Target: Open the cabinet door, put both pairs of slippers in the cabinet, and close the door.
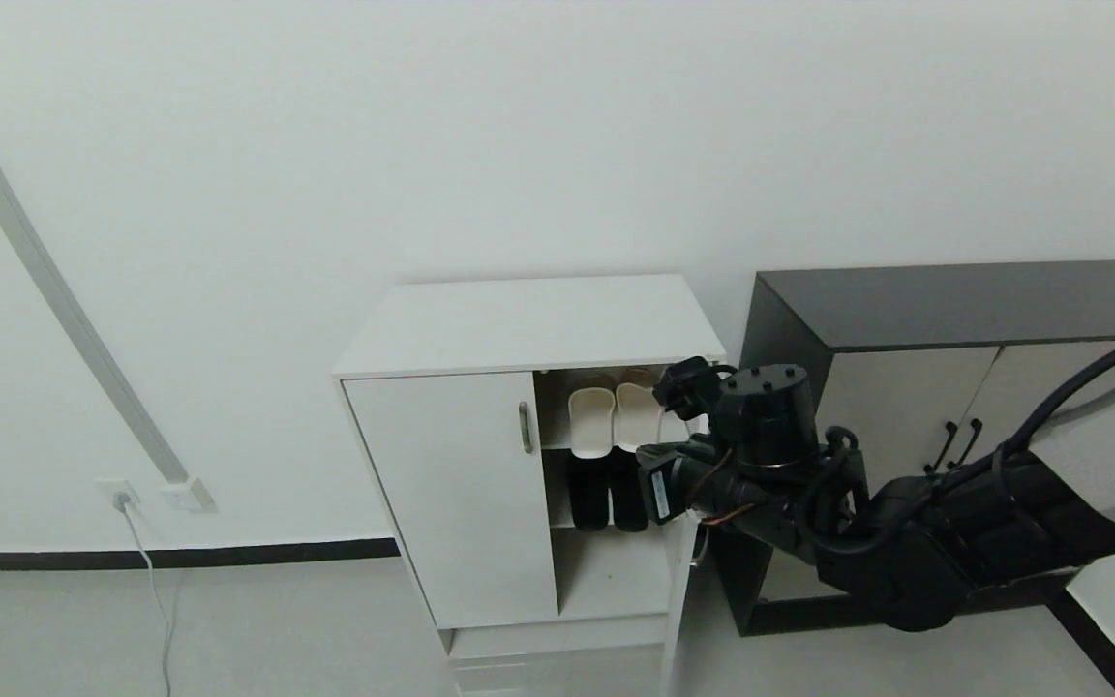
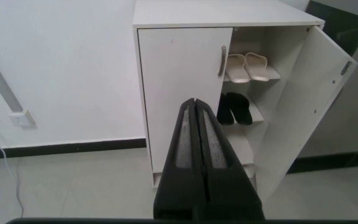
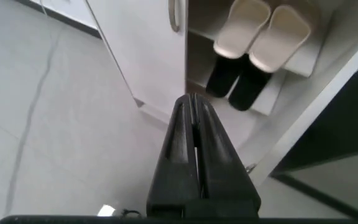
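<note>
The white cabinet (image 1: 528, 324) stands against the wall with its left door (image 1: 451, 494) closed and its right door (image 1: 676, 600) swung open toward me. White slippers (image 1: 613, 416) lie on the upper shelf, and black slippers (image 1: 608, 499) on the shelf below. My right gripper (image 1: 681, 385) sits by the open door's top edge. In the right wrist view this gripper (image 3: 193, 98) is shut and empty in front of the white slippers (image 3: 263, 31) and black slippers (image 3: 238, 81). My left gripper (image 2: 194, 102) is shut and empty, some way in front of the cabinet (image 2: 179, 93) and its open door (image 2: 319, 106).
A dark cabinet (image 1: 954, 300) stands just right of the white one, behind the open door. A wall socket (image 1: 117, 496) with a hanging cable and a slanted conduit (image 1: 54, 290) are to the left. Bare floor (image 1: 228, 629) lies in front.
</note>
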Tool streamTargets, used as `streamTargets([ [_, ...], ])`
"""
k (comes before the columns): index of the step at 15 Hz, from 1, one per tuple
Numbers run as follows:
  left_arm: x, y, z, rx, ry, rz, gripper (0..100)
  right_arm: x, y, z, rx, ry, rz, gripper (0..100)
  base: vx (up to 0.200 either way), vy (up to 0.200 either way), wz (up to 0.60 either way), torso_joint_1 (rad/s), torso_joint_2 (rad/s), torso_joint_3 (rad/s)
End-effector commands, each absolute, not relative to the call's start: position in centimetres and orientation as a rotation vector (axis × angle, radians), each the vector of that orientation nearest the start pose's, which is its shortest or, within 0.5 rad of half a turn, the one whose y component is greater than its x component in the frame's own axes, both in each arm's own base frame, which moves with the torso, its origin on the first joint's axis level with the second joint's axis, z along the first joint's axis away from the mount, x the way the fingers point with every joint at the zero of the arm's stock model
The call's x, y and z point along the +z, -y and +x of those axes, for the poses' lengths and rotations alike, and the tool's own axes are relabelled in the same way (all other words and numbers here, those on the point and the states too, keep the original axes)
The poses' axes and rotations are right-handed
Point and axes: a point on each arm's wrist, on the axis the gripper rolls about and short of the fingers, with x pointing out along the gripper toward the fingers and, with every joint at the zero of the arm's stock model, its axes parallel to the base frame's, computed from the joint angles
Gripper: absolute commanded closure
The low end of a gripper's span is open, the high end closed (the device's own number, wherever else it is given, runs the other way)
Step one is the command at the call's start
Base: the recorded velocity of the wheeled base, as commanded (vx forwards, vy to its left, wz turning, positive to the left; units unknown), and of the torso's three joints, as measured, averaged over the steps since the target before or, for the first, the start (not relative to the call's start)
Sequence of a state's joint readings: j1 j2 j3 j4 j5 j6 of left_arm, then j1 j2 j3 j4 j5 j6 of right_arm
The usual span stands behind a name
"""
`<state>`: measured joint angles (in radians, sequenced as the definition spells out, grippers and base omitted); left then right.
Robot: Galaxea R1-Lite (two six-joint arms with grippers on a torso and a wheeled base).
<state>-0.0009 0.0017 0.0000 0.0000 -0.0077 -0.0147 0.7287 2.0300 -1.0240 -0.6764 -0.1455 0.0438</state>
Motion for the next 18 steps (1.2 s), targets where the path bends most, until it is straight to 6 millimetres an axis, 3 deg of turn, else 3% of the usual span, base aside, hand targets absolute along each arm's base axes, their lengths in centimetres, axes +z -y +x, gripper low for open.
streamTargets([
  [1,7.6,0.0,-2.3,-0.009,-0.002,-0.015,100,13.3,-23.9,29.3,0.519,-0.309,-0.128,100,0.0,0.0,0.0,0.0,0.0,0.0],
  [6,7.6,0.0,-2.3,-0.009,-0.002,-0.015,100,12.7,-19.5,28.9,0.43,-0.402,-0.16,100,0.0,0.0,0.0,0.0,0.0,0.0],
  [10,7.6,0.0,-2.3,-0.008,-0.002,-0.015,100,10.5,-17.9,28.9,0.394,-0.479,-0.174,100,0.0,0.0,0.0,0.0,0.0,0.0],
  [18,7.6,0.0,-2.3,-0.009,-0.002,-0.017,100,7.0,-19.0,31.9,0.41,-0.496,-0.16,100,0.0,0.0,0.0,0.0,0.0,0.0],
])
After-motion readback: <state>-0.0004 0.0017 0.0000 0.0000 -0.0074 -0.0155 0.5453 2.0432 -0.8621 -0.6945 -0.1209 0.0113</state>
